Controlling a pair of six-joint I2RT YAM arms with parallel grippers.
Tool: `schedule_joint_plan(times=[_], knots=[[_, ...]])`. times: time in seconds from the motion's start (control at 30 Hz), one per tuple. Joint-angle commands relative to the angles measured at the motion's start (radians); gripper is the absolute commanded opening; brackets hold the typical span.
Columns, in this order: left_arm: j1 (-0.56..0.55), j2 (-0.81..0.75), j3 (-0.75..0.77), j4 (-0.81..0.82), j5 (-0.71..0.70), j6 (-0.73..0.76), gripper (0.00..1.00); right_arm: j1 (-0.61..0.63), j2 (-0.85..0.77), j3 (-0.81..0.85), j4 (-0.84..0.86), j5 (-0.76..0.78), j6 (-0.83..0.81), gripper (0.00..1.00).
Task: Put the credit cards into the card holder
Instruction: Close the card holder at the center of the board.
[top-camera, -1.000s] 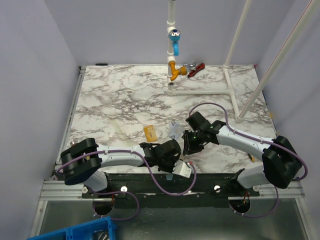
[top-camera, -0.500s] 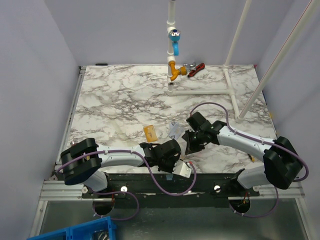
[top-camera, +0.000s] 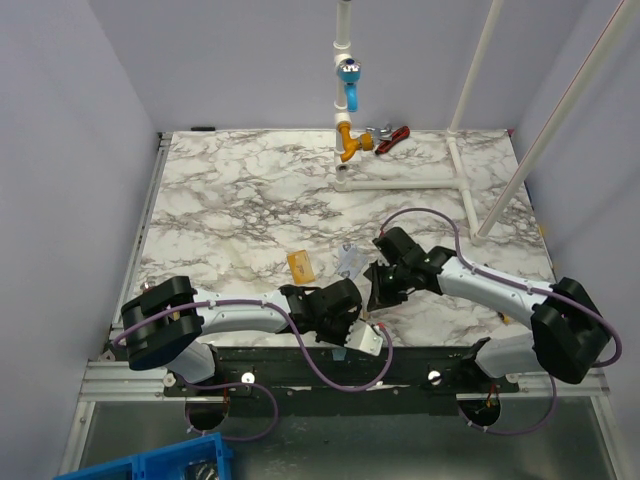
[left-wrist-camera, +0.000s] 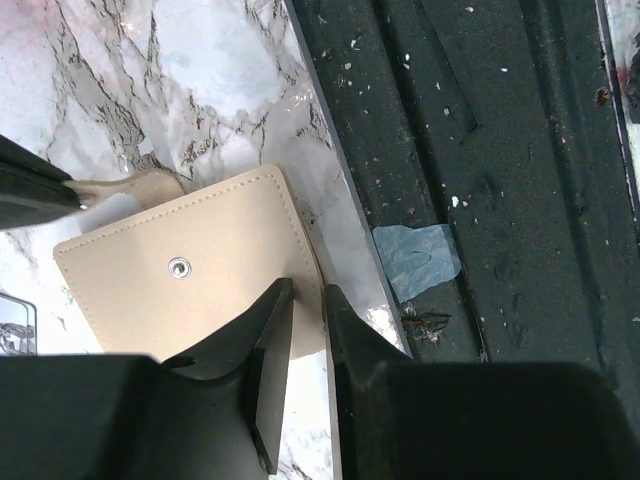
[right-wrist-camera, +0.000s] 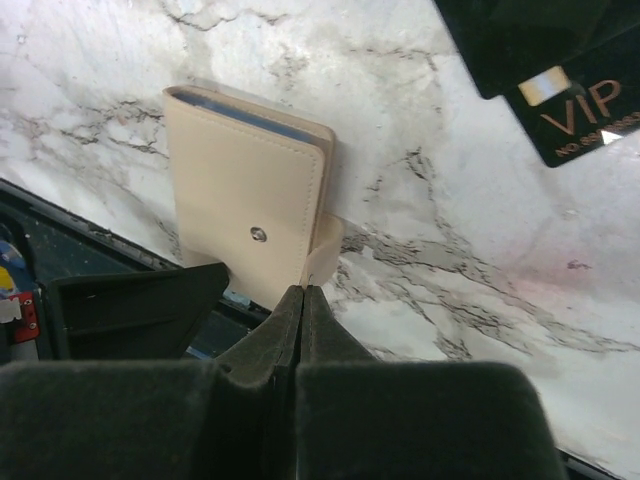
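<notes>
black card (right-wrist-camera: 500, 45): "VIP" in gold capitals
line under it: begins "NO." — the digits after it are too blurred to read

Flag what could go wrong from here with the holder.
1. The card holder lies at the near edge of the table; a tug could drag it onto the dark rail.
2. The right tool is shut at the snap tab; whether it pinches it is unclear, so it may slip.
3. The left tool pinches only the holder's edge; it could pivot.
</notes>
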Motion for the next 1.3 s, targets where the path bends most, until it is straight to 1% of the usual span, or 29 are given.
schedule_joint_plan(times=[0.0, 0.53, 0.7, 1.07, 1.27], knots=[[-0.003, 0.012, 0.018, -0.045, -0.019, 0.013, 0.19, 0.034, 0.029, -0.02, 0.089, -0.063, 0.027, 0.01], [-0.002, 0.021, 0.03, -0.061, -0.023, 0.014, 0.17, 0.081, 0.125, -0.006, 0.176, -0.029, 0.081, 0.01], [-0.003, 0.02, 0.029, -0.065, -0.021, 0.016, 0.16, 0.111, 0.165, -0.002, 0.173, -0.016, 0.083, 0.01], [-0.003, 0.023, 0.034, -0.075, -0.019, 0.017, 0.16, 0.117, 0.186, 0.005, 0.167, 0.019, 0.085, 0.01], [-0.003, 0.019, 0.031, -0.076, -0.019, 0.021, 0.16, 0.129, 0.228, 0.022, 0.158, 0.025, 0.088, 0.01]])
